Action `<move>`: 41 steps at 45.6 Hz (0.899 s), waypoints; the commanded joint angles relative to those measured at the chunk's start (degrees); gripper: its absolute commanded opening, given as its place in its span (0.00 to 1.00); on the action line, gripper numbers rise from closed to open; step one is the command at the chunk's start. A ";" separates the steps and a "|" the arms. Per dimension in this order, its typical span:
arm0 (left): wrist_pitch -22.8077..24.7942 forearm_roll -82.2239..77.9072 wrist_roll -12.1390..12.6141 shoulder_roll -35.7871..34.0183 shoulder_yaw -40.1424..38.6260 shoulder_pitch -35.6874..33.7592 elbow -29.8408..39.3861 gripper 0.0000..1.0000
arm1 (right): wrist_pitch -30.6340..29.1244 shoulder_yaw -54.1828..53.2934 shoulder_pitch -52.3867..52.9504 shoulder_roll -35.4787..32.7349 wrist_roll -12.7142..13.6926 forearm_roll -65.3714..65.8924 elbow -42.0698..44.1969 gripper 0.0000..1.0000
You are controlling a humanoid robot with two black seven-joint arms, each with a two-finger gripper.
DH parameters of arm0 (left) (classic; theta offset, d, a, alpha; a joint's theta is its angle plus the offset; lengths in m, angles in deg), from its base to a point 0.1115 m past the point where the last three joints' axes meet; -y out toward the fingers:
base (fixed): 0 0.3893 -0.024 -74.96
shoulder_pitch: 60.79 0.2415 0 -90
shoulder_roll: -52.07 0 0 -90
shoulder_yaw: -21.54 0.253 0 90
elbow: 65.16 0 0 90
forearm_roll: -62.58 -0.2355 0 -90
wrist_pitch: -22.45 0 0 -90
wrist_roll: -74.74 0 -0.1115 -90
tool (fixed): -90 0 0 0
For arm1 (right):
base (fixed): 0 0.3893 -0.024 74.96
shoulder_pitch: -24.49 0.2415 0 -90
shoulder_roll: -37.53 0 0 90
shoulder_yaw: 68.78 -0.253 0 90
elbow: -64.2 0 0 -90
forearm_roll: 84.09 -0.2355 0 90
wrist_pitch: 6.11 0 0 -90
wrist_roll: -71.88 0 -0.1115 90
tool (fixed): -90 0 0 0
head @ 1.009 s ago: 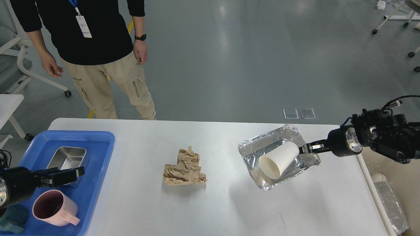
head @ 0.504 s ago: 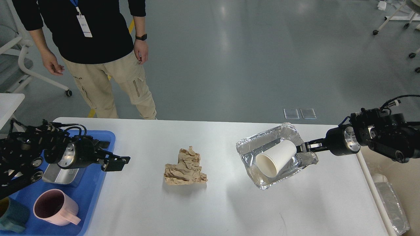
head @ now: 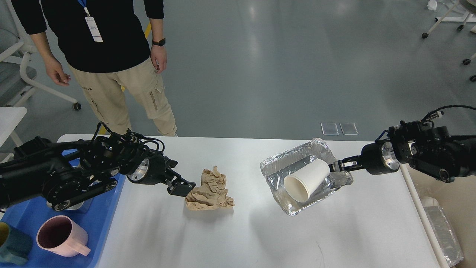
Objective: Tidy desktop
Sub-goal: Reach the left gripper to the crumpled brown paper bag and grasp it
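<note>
Badge (head: 93, 29) print too small; nothing legible.

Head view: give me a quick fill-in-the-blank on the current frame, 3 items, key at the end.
1. The white paper cup lies on its side inside the ____ tray.
2. The left gripper is at the left edge of the crumpled ____ paper.
3. The pink mug sits on the ____ tray at the left of the desktop.

Missing words: foil; brown; blue
</note>
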 commanded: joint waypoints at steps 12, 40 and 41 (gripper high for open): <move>-2.11 0.15 -1.59 11.36 5.99 0.03 -9.50 0.90 | 0.04 -0.62 0.28 -0.76 -0.09 -0.39 -0.46 0.00; -8.88 -0.11 -7.04 14.79 6.52 3.28 -15.22 0.57 | -0.05 -1.94 0.45 -2.87 -0.35 -0.39 -1.25 0.00; -8.97 -0.20 -7.13 14.79 6.52 3.28 -15.22 0.55 | -0.05 -1.94 0.45 -2.87 -0.35 -0.39 -1.25 0.00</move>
